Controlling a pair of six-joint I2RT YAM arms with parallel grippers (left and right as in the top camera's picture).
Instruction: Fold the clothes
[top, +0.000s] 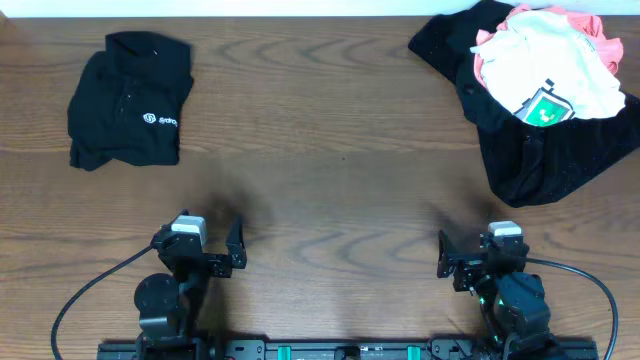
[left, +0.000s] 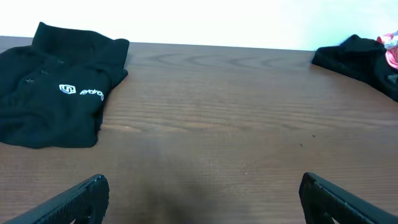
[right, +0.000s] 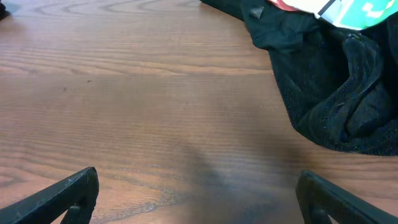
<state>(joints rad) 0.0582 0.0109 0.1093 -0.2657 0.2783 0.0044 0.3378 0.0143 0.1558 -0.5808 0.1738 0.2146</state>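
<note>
A folded black shirt with a small white logo lies at the far left of the table; the left wrist view has it at upper left. At the far right is a heap of clothes: a crumpled black garment, on it a white one with green print, and a coral-pink one behind that. In the right wrist view the black garment fills the upper right. My left gripper and right gripper hang open over bare wood near the front edge, holding nothing.
The brown wooden table stretches between the folded shirt and the heap. The arm bases and their cables sit along the front edge.
</note>
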